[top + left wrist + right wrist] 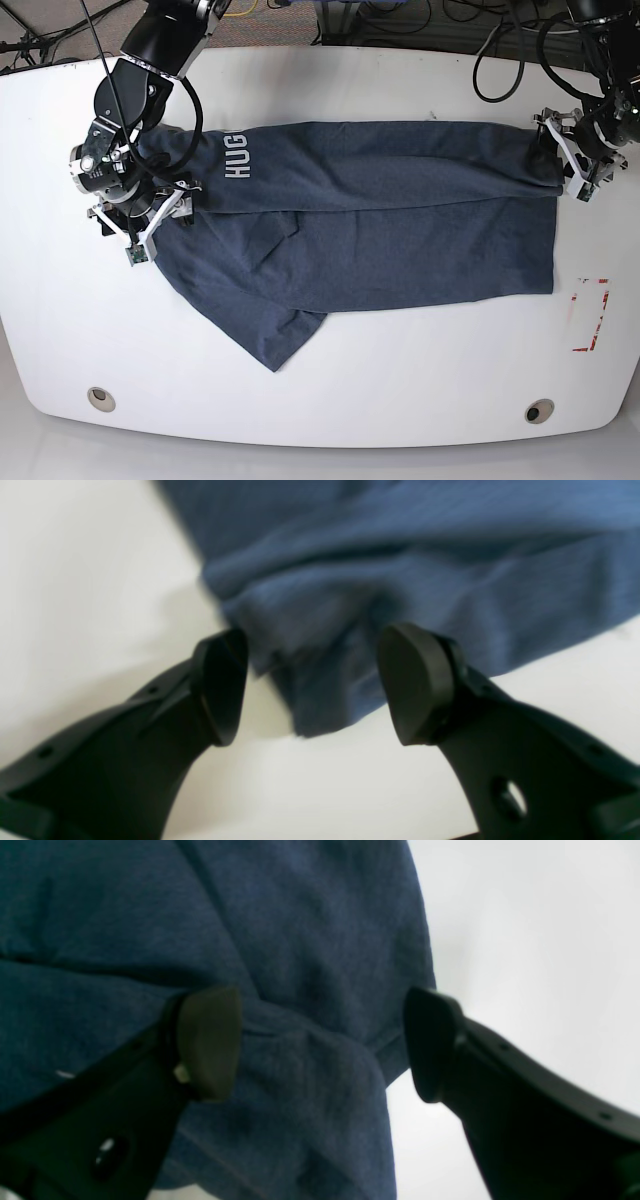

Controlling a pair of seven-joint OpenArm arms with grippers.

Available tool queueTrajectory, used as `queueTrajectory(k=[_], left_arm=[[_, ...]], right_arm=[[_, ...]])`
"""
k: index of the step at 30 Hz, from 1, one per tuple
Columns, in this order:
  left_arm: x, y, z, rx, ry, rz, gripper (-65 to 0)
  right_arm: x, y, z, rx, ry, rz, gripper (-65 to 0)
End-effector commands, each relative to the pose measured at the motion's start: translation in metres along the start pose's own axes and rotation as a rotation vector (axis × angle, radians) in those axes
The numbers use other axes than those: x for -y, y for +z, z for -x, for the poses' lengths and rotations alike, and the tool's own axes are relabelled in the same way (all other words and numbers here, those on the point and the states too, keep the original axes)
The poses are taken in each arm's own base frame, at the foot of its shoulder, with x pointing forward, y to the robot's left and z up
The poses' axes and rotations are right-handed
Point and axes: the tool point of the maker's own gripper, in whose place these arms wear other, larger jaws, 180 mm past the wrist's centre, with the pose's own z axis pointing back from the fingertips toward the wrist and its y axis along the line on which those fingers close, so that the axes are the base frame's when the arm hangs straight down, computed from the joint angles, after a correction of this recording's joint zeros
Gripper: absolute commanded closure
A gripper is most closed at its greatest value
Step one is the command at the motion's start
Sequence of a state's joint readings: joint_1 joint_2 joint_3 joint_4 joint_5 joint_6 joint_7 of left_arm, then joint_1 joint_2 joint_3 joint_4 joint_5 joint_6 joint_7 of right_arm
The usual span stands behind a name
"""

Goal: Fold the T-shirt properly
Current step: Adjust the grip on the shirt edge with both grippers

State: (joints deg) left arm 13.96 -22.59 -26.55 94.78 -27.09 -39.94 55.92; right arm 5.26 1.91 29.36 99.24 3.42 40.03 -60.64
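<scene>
A: Item one?
B: T-shirt (380,220), dark slate-blue, heathered knit. Laid lengthwise across the white surface (330,385), top long edge folded down over the body. White block letters "HUG" visible near the left end in the base view, turned sideways. One short sleeve spread out toward the near-left, ending in a point. Long shallow creases through the middle; lower right corner flat and square.

A: Left claw?
B: Left claw (312,680), black, jaws partly open. Poised at the shirt's hem corner at the right end in the base view (580,165). Bunched blue cloth (400,570) lying between and beyond the pads; no pinch seen, contact uncertain owing to blur.

A: Right claw?
B: Right claw (322,1045), black, spread wide. Placed at the shoulder end, left in the base view (135,215). One pad over the fabric (250,940), the other just off its edge above bare surface; a rounded fold between them, not clamped.

A: Other entries?
B: Red-outlined marking (590,315) on the surface near the shirt's right edge. Two round fittings (100,398) along the near rim. Cables (440,20) behind the far edge.
</scene>
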Motion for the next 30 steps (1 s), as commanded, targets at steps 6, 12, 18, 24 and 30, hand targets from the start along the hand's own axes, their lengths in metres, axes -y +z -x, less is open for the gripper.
queueTrajectory(k=[6, 12, 18, 24, 30], left_arm=[[-0.013, -0.012, 0.028, -0.044, 0.091, 0.019, -40.7], [-0.023, -0.011, 0.034, -0.056, 0.092, 0.005, -40.7], [-0.023, -0.006, 0.022, -0.034, 0.057, -0.009, -40.7], [-0.019, 0.008, -0.003, -0.007, -0.027, -0.035, -40.7], [0.001, 0.028, -0.037, 0.041, -0.139, -0.071, -40.7]], right_arm=[[0.016, 0.027, 0.005, -0.025, 0.058, 0.07, -48.2], [0.015, 0.044, 0.031, -0.086, 0.088, 0.099, -48.2], [0.03, 0.053, 0.067, -0.156, 0.032, 0.133, -48.2], [0.031, 0.046, 0.084, -0.181, -0.01, 0.115, -48.2], [0.027, 0.038, 0.099, -0.22, -0.039, 0.086, -48.2]])
